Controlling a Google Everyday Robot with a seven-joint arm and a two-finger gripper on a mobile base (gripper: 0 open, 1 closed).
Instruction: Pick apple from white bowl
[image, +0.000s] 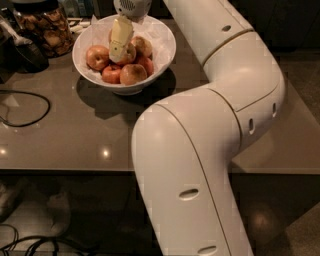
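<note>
The white bowl (162, 37) stands at the back of the table, lined with white paper and holding several apples. My gripper (120, 42) reaches down from above into the middle of the pile. A pale apple with a red blush (132, 54) lies right under and behind the gripper's tip, and the gripper hides part of it. Whether the gripper touches it I cannot tell. Smaller red apples (97, 56) lie at the left and front. An orange-yellow apple (133, 74) lies at the front.
My large white arm (200, 150) fills the right and lower middle of the view. A glass jar of brown snacks (45, 27) stands left of the bowl. A black cable (25, 107) loops on the brown table (75, 135). The table's front edge runs across the lower view.
</note>
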